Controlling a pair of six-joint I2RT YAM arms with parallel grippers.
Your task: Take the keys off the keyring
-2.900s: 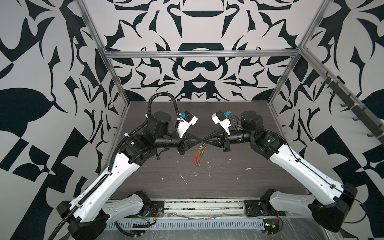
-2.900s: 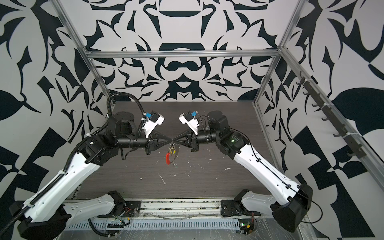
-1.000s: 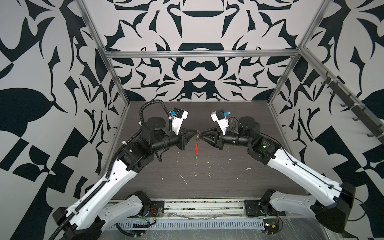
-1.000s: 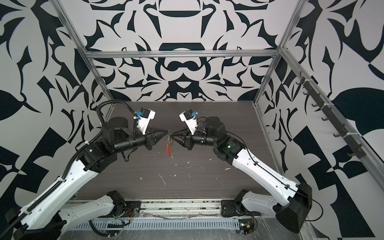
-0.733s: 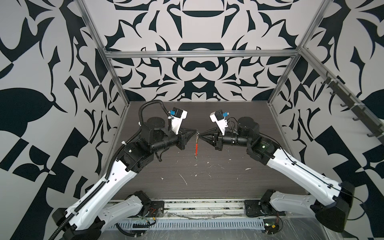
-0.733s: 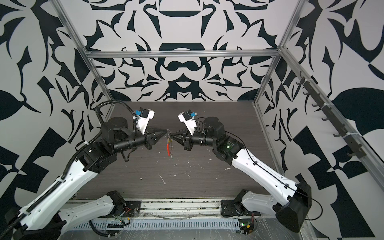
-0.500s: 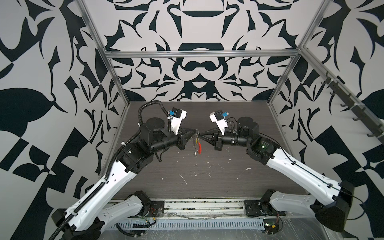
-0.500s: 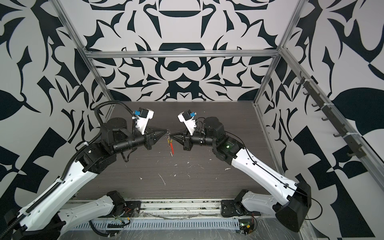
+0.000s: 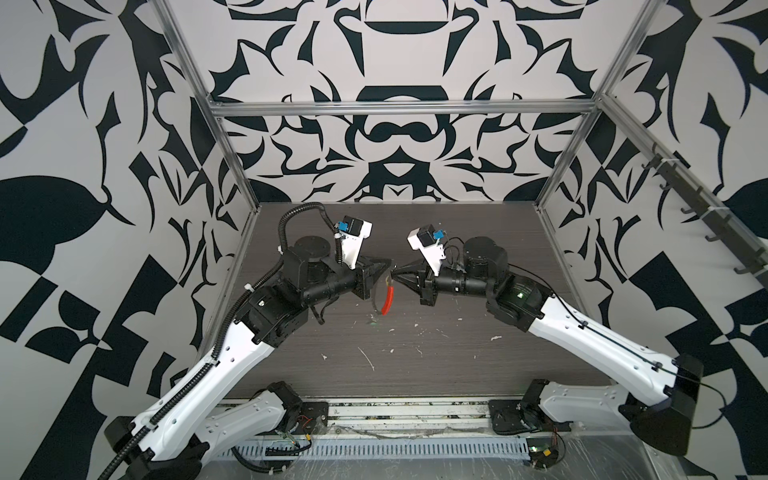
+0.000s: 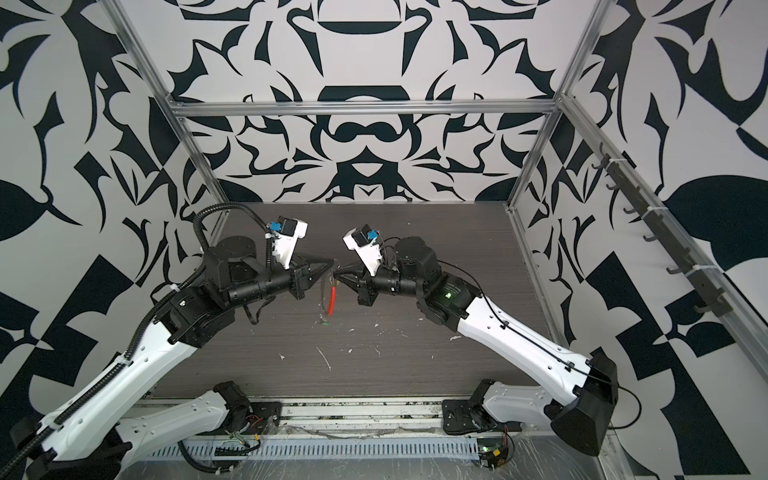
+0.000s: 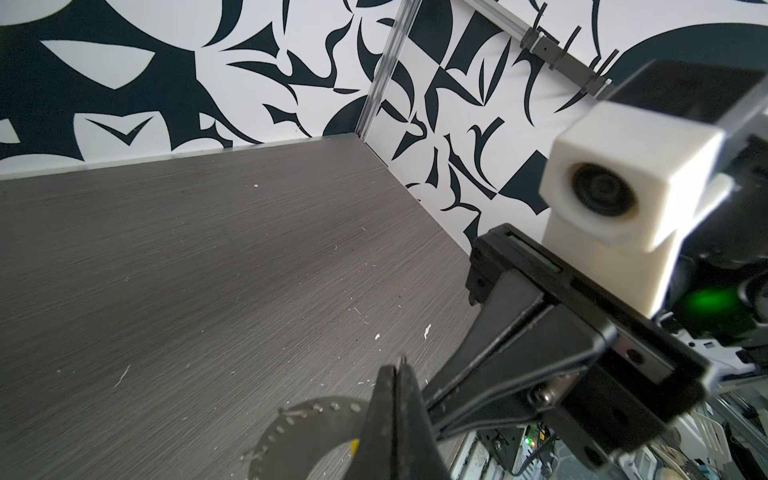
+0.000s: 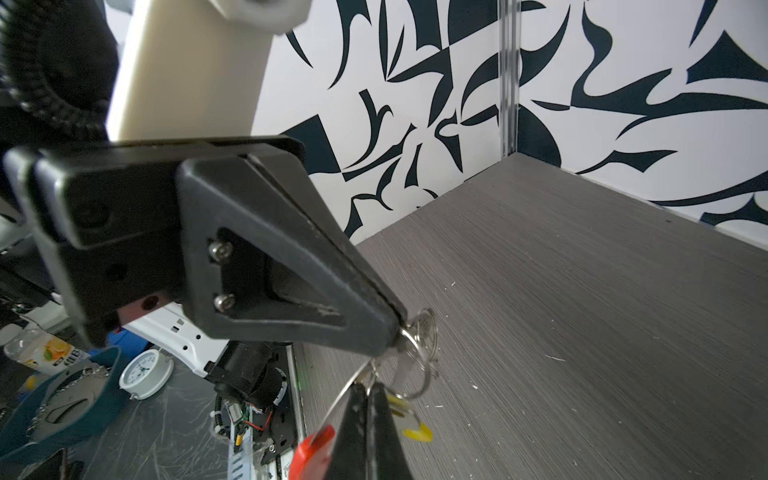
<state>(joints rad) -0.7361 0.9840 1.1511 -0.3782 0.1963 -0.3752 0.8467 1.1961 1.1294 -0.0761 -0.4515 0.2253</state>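
Observation:
In both top views the keyring (image 9: 389, 300) hangs above the table's middle, its red arc low. My two grippers meet tip to tip at its top. My left gripper (image 9: 390, 264) is shut on a small metal loop (image 12: 420, 332). My right gripper (image 12: 365, 386) is shut on the thin hoop (image 12: 345, 395) just under that loop. A yellow key (image 12: 415, 433) dangles beside my right fingers, and the red arc (image 12: 311, 451) shows below them. In the left wrist view the dotted grey hoop (image 11: 291, 419) curves beside my shut left gripper (image 11: 400, 368). No green key can be made out on the ring.
White scraps (image 9: 368, 358) litter the dark table (image 9: 478, 340) in front of the arms. A tiny green speck (image 9: 373, 319) lies under the ring, too small to identify. Patterned walls and metal posts (image 9: 232, 158) close in three sides.
Over the last second my right gripper's jaws have shut on the ring and the ring has swung slightly. Nearly three seconds ago both grippers held it nearer the front.

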